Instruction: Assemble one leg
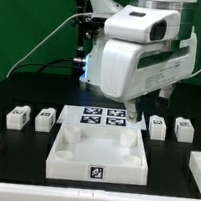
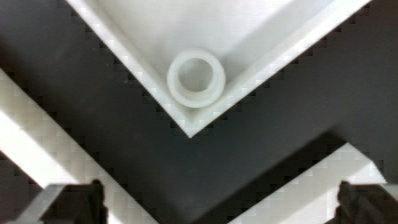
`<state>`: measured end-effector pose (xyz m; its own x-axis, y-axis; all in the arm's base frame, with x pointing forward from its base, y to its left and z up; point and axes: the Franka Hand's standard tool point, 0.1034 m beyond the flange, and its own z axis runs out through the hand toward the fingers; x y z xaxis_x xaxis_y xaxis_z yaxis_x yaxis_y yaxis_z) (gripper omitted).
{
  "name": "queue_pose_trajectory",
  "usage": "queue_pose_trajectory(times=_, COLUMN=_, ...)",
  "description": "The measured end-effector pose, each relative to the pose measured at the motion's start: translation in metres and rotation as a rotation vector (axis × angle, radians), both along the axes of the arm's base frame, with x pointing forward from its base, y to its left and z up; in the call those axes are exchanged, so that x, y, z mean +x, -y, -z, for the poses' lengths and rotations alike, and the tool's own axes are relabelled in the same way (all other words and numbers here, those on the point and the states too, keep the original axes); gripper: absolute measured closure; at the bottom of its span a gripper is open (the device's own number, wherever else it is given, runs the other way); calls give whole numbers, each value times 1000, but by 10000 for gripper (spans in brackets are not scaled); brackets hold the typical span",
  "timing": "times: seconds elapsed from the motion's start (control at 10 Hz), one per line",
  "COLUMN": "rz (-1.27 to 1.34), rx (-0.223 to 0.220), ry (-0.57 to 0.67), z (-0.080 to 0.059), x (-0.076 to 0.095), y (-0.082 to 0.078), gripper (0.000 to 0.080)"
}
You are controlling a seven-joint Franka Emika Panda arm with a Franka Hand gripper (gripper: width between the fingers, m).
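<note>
Jaws spread wide and empty, the gripper [image 2: 217, 204] hangs over the table just outside a corner of the tray [image 1: 71, 154]; the nearest leg [image 1: 158, 126] sits apart on the table [image 1: 20, 85] at the exterior view's right, marker facing the camera, its long axis unclear.

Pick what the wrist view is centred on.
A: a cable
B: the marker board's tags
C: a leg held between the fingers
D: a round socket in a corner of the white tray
D: a round socket sits in the pointed corner of the white tray, while the gripper is open with nothing between its fingers.
</note>
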<state>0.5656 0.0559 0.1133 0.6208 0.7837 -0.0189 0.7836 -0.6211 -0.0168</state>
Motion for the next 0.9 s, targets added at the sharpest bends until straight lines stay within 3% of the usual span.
queue_pose_trajectory(times=0.3, rz=-1, rx=0, ry=0, z=0, x=0, y=0, gripper=150)
queue_pose_trajectory(times=0.4, rz=-113, rx=1, ry=19, z=1, x=-3, y=0, gripper=150)
queue_pose_trajectory(times=0.6, rz=-351, rx=4, ry=20, z=18, x=-57, y=15, gripper=150)
queue_pose_trajectory(times=0.8, rz=-551, rx=8, ry=8, z=25, x=-71, y=42, gripper=150)
queue_pose_trajectory(times=0.9, rz=-607, rx=3, ry=6, z=25, x=-71, y=43, gripper=150)
